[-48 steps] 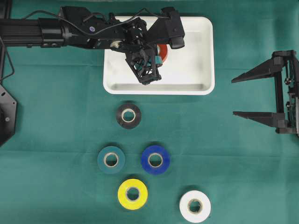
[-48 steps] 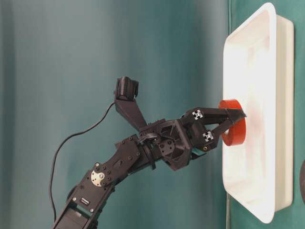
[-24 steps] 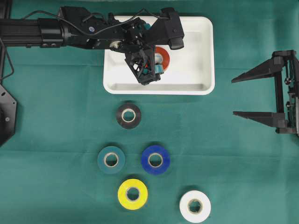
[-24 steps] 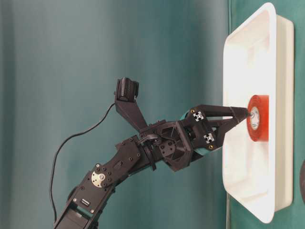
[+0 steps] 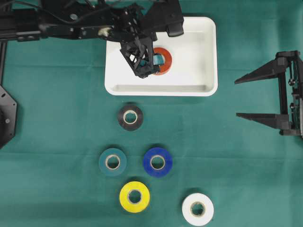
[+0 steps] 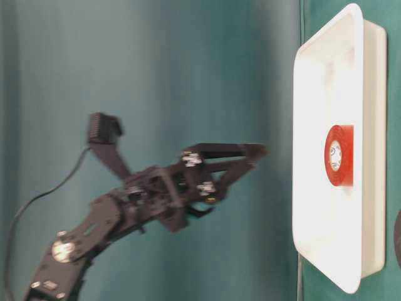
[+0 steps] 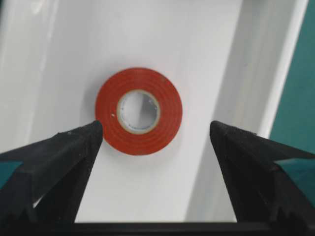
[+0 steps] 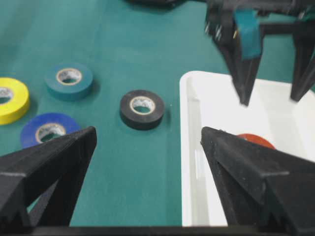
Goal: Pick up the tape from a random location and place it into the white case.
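Note:
The red tape (image 5: 163,61) lies flat on the floor of the white case (image 5: 161,90), near its middle, and nothing holds it. My left gripper (image 5: 147,66) hangs open well above it; in the left wrist view the tape (image 7: 139,111) shows beyond the spread jaws of the gripper (image 7: 155,129), close to the left finger. From table level the left gripper (image 6: 257,157) is clear of the case (image 6: 329,254) and the tape (image 6: 338,155). My right gripper (image 5: 236,98) stands open and empty at the right.
Several more tape rolls lie on the green cloth in front of the case: black (image 5: 130,117), teal (image 5: 112,162), blue (image 5: 157,161), yellow (image 5: 134,196) and white (image 5: 197,209). The left arm reaches in from the upper left over the case's left half.
The left gripper opened and let go of the red tape, which dropped flat into the case. The gripper then lifted away from it. The right arm stayed still.

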You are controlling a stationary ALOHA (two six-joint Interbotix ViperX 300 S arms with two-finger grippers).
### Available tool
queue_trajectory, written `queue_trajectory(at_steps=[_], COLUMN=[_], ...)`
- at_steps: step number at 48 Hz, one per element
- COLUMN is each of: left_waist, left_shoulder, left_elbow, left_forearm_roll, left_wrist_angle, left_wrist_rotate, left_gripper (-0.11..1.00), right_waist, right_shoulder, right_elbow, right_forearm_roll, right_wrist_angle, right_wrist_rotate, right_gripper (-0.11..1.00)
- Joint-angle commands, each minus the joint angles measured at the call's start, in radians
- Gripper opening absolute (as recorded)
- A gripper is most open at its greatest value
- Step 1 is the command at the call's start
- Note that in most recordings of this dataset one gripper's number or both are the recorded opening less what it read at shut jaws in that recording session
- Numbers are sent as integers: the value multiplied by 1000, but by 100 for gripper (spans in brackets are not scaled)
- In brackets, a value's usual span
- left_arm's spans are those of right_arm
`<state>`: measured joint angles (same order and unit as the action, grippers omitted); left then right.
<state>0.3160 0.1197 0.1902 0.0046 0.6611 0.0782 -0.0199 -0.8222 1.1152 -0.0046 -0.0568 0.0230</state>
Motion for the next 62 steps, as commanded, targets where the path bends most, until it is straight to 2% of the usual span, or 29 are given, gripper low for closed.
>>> queue_trajectory(at_steps=[1, 14, 31, 39, 47, 62], left_waist=[2, -11, -179, -195, -193, -196], left_shoulder=[-55, -63, -63, -83, -156, -445], left_elbow=[-31, -21, -14, 0, 64, 314], left_forearm_roll=[0, 2, 0, 0, 0, -2], left_wrist_angle=[12, 12, 11, 11, -8, -170], left_wrist_rotate=[3, -2, 2, 2, -2, -3], left_gripper=[99, 99, 98, 98, 98, 98], right_waist=[-2, 0, 0, 0, 0, 0], right_shoulder=[3, 3, 3, 3, -2, -8], right_elbow=[-28, -28, -28, -31, -32, -37], right_forearm_roll=[-2, -2, -2, -2, 2, 2], right_wrist_angle=[-3, -3, -3, -3, 9, 21], right_wrist_rotate=[0, 0, 2, 2, 3, 3], right_gripper=[91, 91, 91, 91, 91, 91])
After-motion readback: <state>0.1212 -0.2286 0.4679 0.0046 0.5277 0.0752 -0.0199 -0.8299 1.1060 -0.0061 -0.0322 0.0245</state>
